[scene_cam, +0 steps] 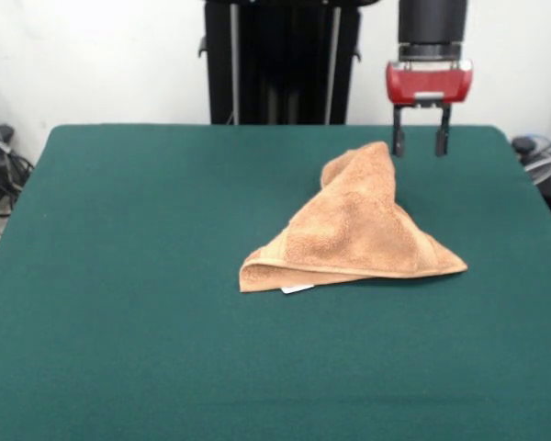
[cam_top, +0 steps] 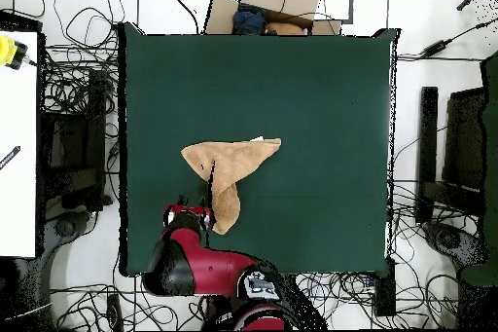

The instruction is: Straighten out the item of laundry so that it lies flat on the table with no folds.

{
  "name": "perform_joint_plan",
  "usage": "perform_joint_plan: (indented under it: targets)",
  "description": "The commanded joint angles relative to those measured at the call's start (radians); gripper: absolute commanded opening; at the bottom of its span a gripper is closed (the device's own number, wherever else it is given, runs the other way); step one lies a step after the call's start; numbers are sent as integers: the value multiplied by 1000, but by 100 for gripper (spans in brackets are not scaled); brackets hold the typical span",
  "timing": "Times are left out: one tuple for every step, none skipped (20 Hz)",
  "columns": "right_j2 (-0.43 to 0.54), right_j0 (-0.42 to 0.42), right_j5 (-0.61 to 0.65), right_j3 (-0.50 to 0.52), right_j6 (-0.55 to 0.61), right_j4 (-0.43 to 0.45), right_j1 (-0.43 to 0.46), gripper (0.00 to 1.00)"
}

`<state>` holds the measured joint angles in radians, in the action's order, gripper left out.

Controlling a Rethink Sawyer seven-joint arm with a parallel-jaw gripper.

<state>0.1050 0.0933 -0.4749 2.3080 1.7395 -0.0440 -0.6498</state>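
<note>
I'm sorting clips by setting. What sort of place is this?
Most likely a robotics lab: a green-covered table ringed by loose cables on the floor, a red robot arm at its edge, gripper open beside a crumpled tan towel.

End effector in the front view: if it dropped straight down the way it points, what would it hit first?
The open end effector points down, just beside the towel's raised tip. It would probably meet the green table first, though depth is unclear and it might brush the towel's edge, as the overhead view suggests.
</note>
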Motion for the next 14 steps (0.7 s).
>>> perform_joint_plan:
  targets:
    - [136, 83, 83, -49, 256, 15, -2, 100]
    - [145, 96, 94, -51, 248, 20, -6, 100]
    - [157, 118, 124, -56, 234, 25, -17, 100]
    - [163, 131, 135, -60, 223, 30, -23, 100]
    - [168, 140, 159, -62, 213, 26, -34, 100]
    - [172, 149, 170, -66, 204, 25, -37, 100]
    - [179, 162, 189, -70, 195, 26, -44, 100]
    - [182, 169, 191, -79, 187, 27, -37, 100]
    - [187, 182, 207, -95, 175, 28, -32, 100]
    - [189, 188, 219, -108, 167, 25, -24, 100]
    - [192, 194, 231, -120, 158, 24, -24, 100]
    - [195, 201, 243, -132, 149, 22, -24, 100]
    - [195, 201, 253, -140, 143, 20, -31, 100]
    - [194, 203, 269, -149, 137, 16, -33, 100]
